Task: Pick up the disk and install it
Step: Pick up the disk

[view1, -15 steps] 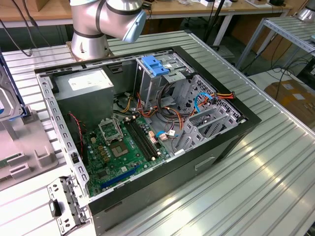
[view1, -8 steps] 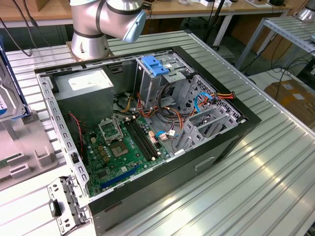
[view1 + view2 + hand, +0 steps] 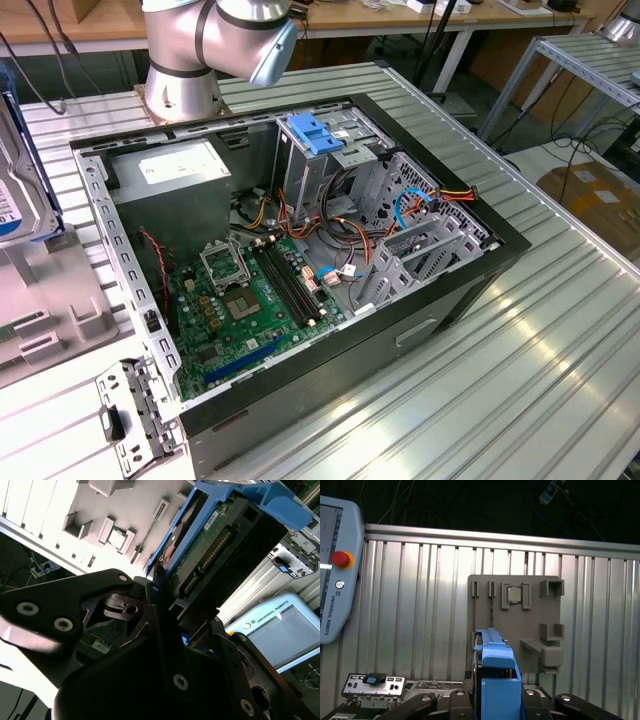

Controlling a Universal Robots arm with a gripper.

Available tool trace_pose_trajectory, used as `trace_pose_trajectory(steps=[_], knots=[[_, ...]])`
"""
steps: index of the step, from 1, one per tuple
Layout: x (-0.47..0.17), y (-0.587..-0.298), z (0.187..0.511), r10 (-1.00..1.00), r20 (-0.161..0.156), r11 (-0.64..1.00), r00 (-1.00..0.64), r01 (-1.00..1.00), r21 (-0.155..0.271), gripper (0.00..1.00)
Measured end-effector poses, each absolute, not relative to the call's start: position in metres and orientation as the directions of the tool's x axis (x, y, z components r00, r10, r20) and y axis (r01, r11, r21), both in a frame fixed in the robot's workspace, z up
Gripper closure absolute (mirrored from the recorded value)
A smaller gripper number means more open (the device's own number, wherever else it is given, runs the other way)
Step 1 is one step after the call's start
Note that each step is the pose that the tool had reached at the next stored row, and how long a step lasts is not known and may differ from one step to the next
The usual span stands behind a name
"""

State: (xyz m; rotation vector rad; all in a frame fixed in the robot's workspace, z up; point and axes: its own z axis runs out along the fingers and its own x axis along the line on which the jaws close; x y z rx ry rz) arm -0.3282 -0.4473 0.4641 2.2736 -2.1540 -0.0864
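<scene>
The disk (image 3: pixel 215 545) is a black drive in bright blue rails with a blue tab. In both wrist views my gripper (image 3: pixel 167 605) is shut on it, with a black finger on either side. In the first wrist view the disk (image 3: pixel 495 672) shows edge-on, tab towards the camera, between the gripper (image 3: pixel 495 702) fingers. In the exterior view the disk (image 3: pixel 18 185) stands upright at the far left, over the grey fixture plate (image 3: pixel 50 290). I cannot tell whether it touches the plate.
The open computer case (image 3: pixel 480 290) lies mid-table, with a pale-blue clip (image 3: pixel 315 133) on its drive cage and a grey power supply (image 3: pixel 170 175) beside it. A small metal bracket (image 3: pixel 135 410) lies near the case corner. A teach pendant (image 3: pixel 335 570) rests left of the fixture plate (image 3: pixel 520 625) in the first wrist view.
</scene>
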Motion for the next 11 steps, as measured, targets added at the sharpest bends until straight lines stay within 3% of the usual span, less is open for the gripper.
trace_pose_trajectory(steps=[11], knots=[[-0.3223, -0.4481, 0.4639, -0.998, -0.034, -0.055, 0.053, -0.998, 0.044, 0.63]])
